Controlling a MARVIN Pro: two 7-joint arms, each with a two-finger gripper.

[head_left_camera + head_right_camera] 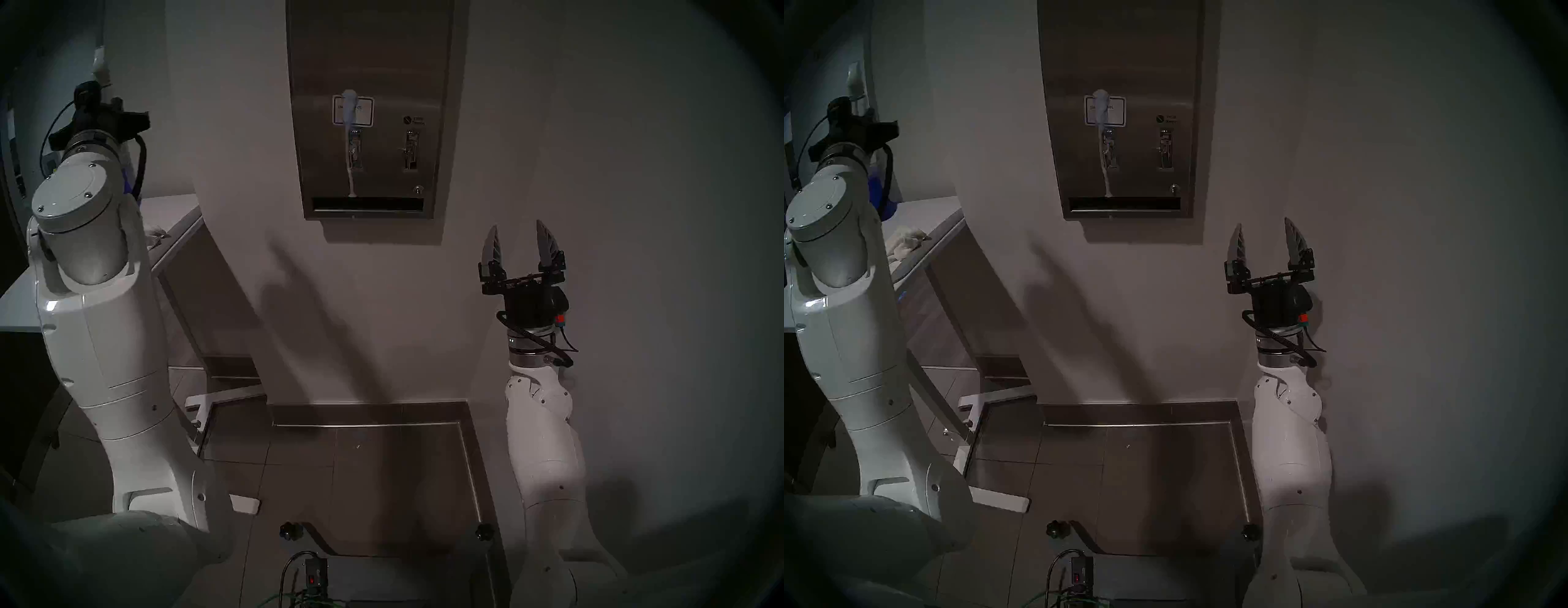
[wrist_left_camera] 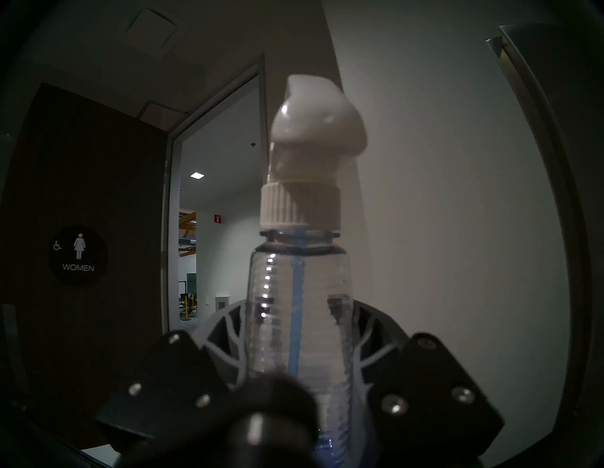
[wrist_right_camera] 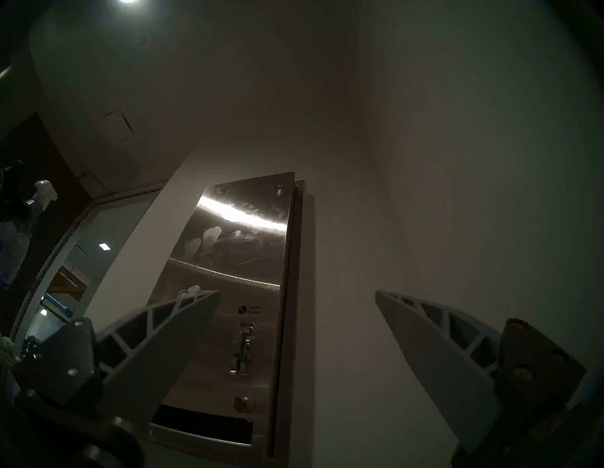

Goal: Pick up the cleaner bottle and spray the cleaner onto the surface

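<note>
Steel dispenser (image 1: 369, 63) foam-streaked, left gripper (image 2: 299, 330) clamping cleaner bottle (image 2: 300, 294), right gripper (image 1: 521, 246) wide

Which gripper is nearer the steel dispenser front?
Probably right. The right gripper, open, stands just below and right of the dispenser front. The left gripper, holding the cleaner bottle, is far off left.

My left arm is raised high at my side, its gripper (image 2: 299, 369) clamped tight. My right arm stands upright, its gripper (image 1: 520, 242) pointing upward, fingers (image 1: 492, 248) spread wide, empty.
</note>
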